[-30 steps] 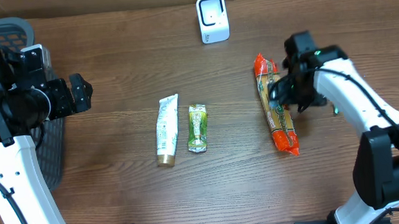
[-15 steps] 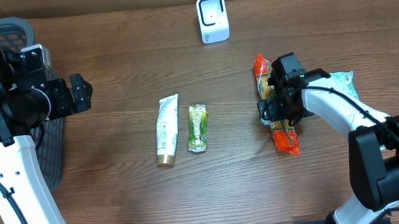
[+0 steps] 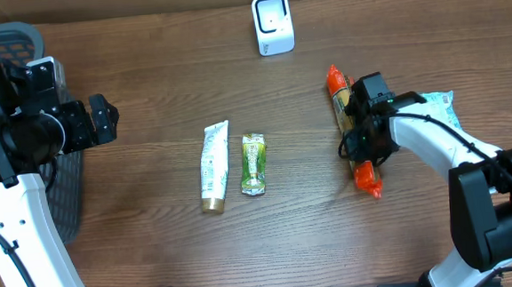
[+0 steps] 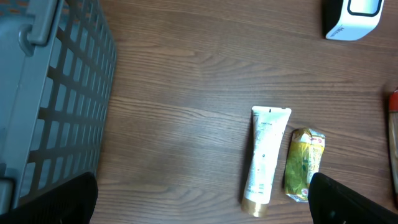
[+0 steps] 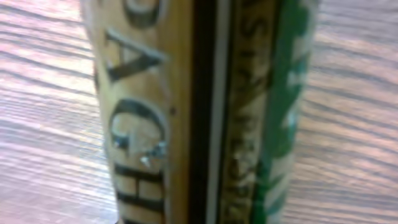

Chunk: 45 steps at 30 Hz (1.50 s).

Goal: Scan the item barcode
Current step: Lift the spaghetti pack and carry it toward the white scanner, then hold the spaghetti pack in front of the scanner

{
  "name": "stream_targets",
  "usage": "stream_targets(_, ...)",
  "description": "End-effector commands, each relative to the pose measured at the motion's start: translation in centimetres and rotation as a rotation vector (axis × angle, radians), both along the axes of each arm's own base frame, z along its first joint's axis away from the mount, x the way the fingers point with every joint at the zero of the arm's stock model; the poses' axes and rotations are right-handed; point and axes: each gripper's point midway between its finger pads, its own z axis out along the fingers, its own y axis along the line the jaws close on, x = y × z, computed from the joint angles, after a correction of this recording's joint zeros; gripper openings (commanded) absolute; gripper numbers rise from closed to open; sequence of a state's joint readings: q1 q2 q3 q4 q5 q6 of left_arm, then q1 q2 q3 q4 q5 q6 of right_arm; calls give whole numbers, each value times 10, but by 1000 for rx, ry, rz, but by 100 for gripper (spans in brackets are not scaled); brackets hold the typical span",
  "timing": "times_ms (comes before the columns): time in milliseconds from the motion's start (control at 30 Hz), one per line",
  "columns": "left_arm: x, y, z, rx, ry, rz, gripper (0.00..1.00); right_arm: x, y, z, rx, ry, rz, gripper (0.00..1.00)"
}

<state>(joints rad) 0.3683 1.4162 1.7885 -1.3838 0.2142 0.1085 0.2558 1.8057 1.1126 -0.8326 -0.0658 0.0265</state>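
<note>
Nearest: bare wood table (image 3: 156, 256), then the orange near end of the spaghetti pack (image 3: 340, 98) at right-center. The pack lies lengthwise near-to-far, slightly angled, with its far orange tip pointing toward the scanner side. The right gripper (image 3: 359, 144) sits over the pack's near half with its jaws narrowed onto it. The right wrist view is filled by the pack's label (image 5: 155, 112), blurred and very close, with no fingers visible there. Just right of that arm, a white-teal pouch (image 3: 439, 107) is partly hidden behind it. At center, 2 spare items lie side by side, close but apart: a white toothpaste tube (image 3: 213, 167) with its gold cap at the near end, and a green packet (image 3: 254, 164) to its right. Far left, the left gripper (image 3: 103, 117) hangs above the table, jaws spread wide and holding nothing. Its wrist view shows both dark fingertips (image 4: 59, 199) at the frame corners. A gray basket (image 3: 0, 43) is at the left edge beside that arm. Farthest: a white scanner (image 3: 273, 24), upright at the far center and well apart from the pack.
</note>
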Motion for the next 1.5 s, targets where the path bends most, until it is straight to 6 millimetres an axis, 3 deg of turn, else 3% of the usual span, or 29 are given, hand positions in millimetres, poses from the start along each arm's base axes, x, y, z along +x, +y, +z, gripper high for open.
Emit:
stream_targets(0,2,-1,4,1,-15,-18,99,12,29,32,188,0,16,4)
stream_targets(200,2,-1,4,1,-15,-18,100,4,86,113,589,-30,237,4)
stream_targets(333,2,-1,4,1,-15,-18,100,-8,109,156,793,-83,352,4)
stream_targets(567,2,-1,4,1,-15,-18,100,-16,117,200,934,-148,406,4)
stream_targets(800,2,-1,4,1,-15,-18,100,-10,109,242,1044,-223,408,4)
stream_targets(967,2,-1,4,1,-15,-18,100,-8,105,254,1094,-241,404,4)
stream_targets(1200,2,-1,4,1,-15,-18,100,-1,101,244,1030,-223,345,4)
stream_targets(1333,2,-1,4,1,-15,-18,100,11,94,233,923,-218,260,3)
stream_targets(1467,2,-1,4,1,-15,-17,100,45,77,239,722,-299,111,3)
